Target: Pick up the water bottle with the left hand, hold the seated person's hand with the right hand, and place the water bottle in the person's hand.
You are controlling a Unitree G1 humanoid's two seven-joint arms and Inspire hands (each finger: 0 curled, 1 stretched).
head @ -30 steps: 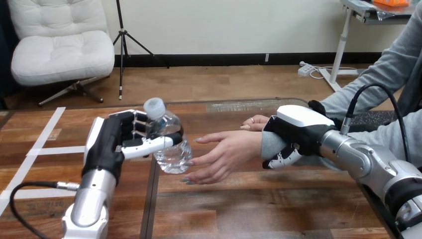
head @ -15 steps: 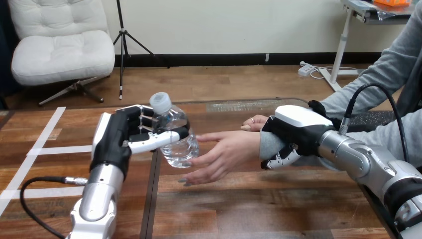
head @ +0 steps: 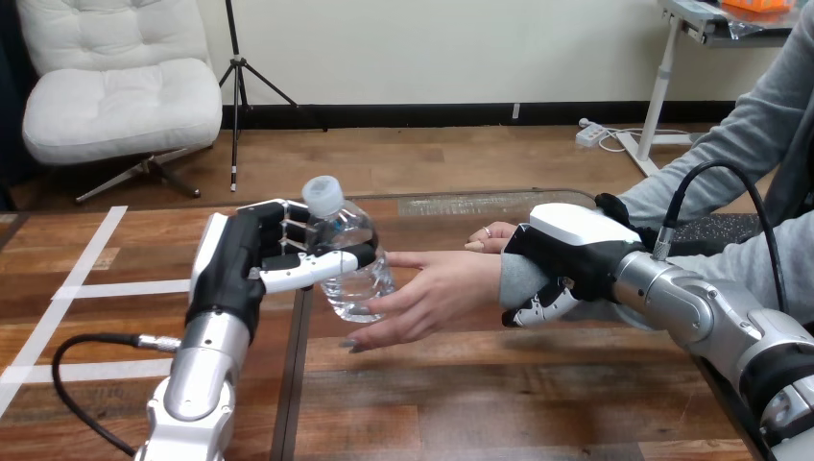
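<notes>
A clear water bottle [head: 353, 261] with a white cap is tilted above the table, held by my left hand [head: 251, 259] with fingers and thumb curled round it. The person's hand [head: 432, 293] reaches in from the right, palm open toward the bottle, its fingertips touching the bottle's lower side. My right hand [head: 566, 257] is wrapped over the person's wrist, fingers curled under the grey sleeve. The person's other hand [head: 491, 236] rests on the table behind.
The wooden table [head: 499, 394] has white tape lines [head: 67, 288] at the left. A black cable [head: 86, 384] loops from my left forearm. The person's grey-sleeved arms come in from the right.
My left hand has carried the bottle to the right, up against the person's open fingers. My right hand has stayed on the wrist.
</notes>
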